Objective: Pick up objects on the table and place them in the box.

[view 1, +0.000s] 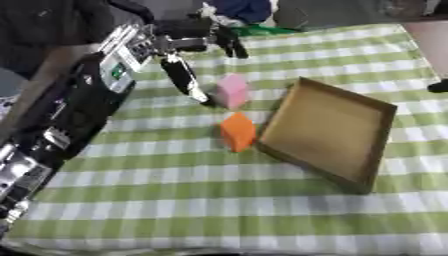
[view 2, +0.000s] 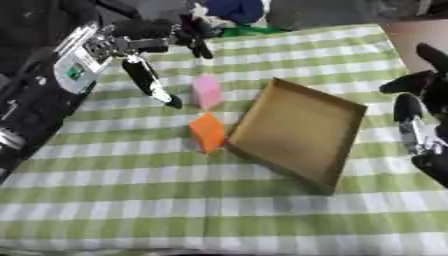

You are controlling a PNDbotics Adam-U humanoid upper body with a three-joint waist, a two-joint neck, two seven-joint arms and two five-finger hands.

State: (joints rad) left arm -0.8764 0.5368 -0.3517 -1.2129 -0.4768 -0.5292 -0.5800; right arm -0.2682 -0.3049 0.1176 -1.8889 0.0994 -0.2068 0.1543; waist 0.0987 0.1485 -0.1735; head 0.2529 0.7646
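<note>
A pink block (view 1: pixel 233 90) and an orange block (view 1: pixel 237 131) stand on the green checked cloth, just left of a shallow cardboard box (view 1: pixel 378 131) that holds nothing. My left hand (view 1: pixel 185 44) reaches in from the upper left, its fingers spread and straight; one long finger (view 1: pixel 184 77) points down to the left side of the pink block, close to it. My right hand (view 2: pixel 418 117) rests at the right edge of the right eye view, fingers relaxed and pointing left, well apart from the box.
The table's far edge carries dark clutter and a green item (view 1: pixel 262 29). My left arm (view 1: pixel 70 115) covers the left strip of the cloth. Bare checked cloth (view 1: pixel 219 200) stretches across the front.
</note>
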